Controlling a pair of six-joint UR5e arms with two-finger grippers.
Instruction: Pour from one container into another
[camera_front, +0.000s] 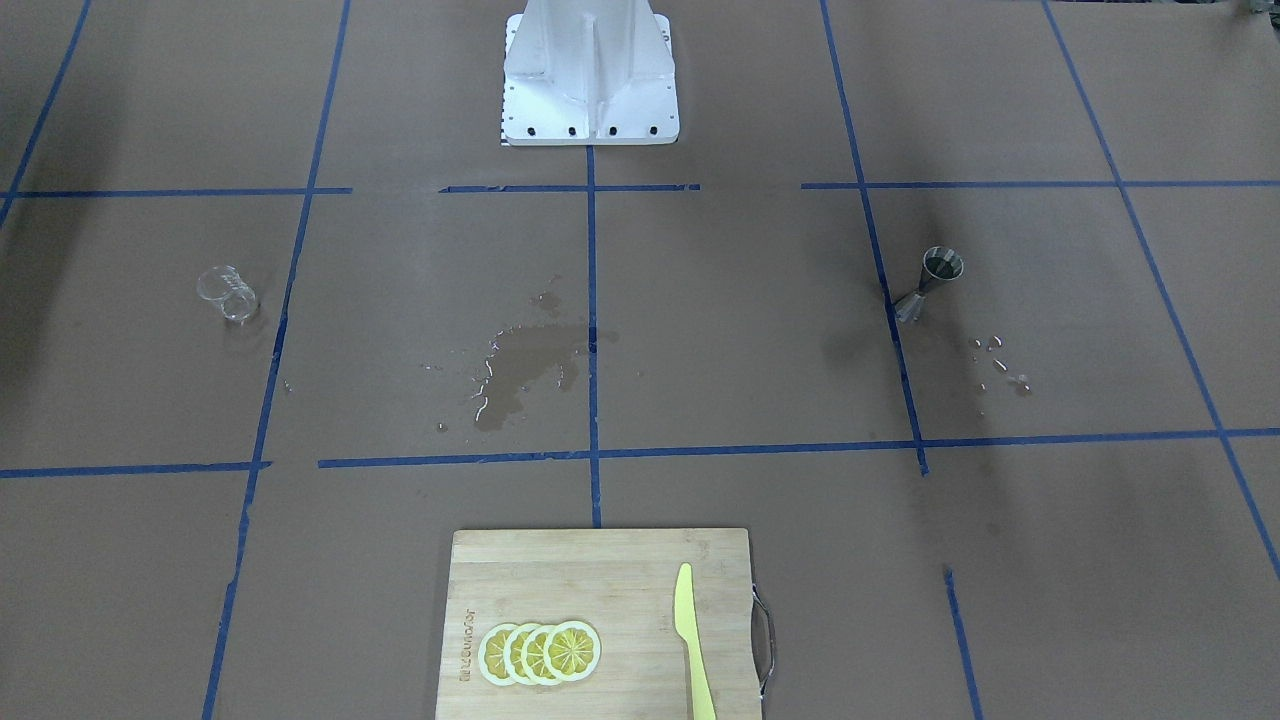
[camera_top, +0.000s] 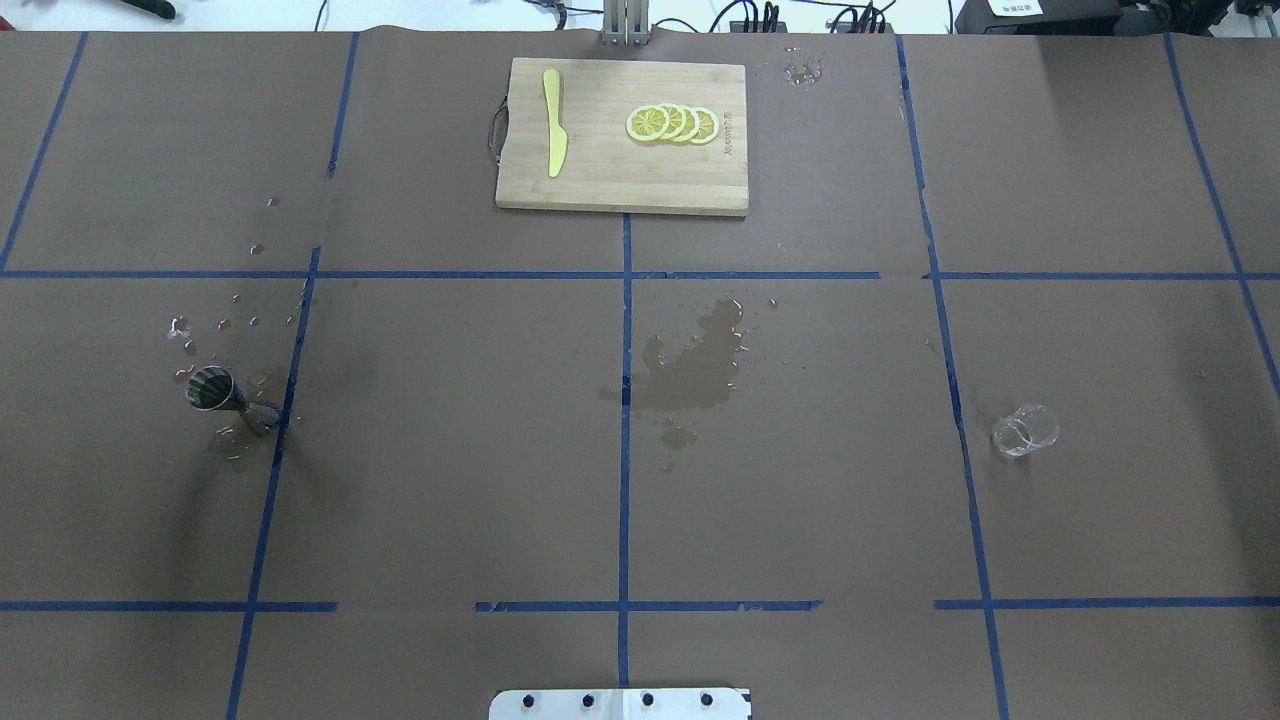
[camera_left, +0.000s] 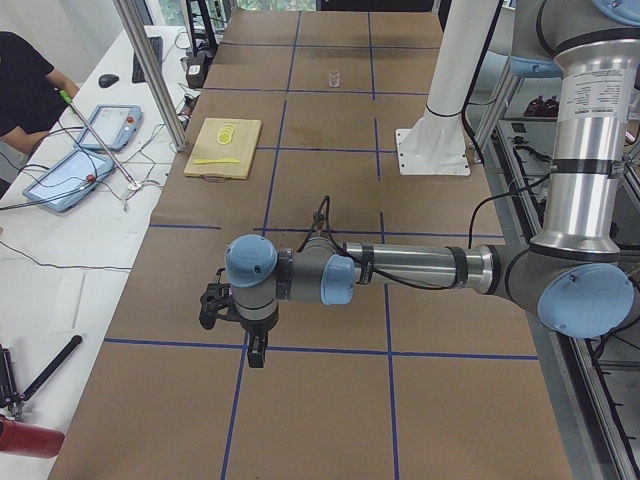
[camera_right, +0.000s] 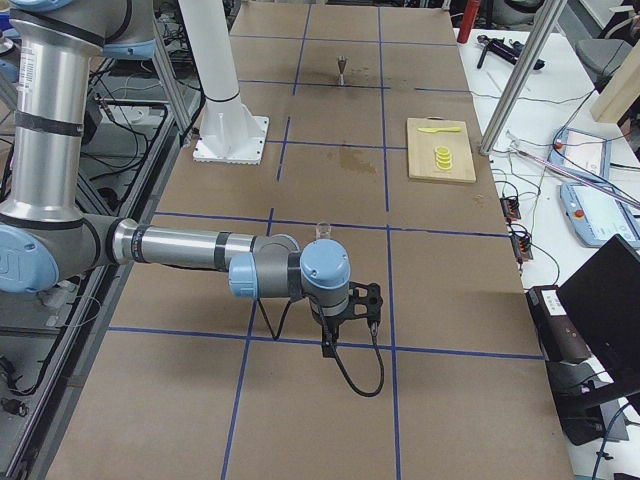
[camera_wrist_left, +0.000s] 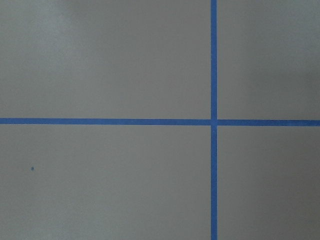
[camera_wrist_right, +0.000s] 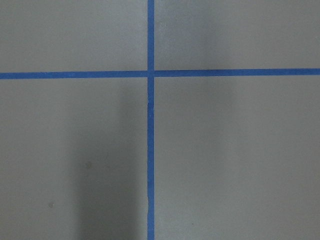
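The small clear glass cup stands alone on the brown table on my right side, also seen in the front view and far off in the left side view. The silvery hourglass jigger stands on my left side by a blue tape line. Neither gripper touches either container. My left gripper hangs well above the table's left end, and my right gripper hangs over the right end. Both show only in the side views, so I cannot tell whether they are open or shut. The wrist views show only paper and tape.
A water puddle lies mid-table, and droplets lie scattered around the jigger. A wooden cutting board at the far edge carries lemon slices and a yellow knife. The robot base stands on the near side. A person sits by tablets.
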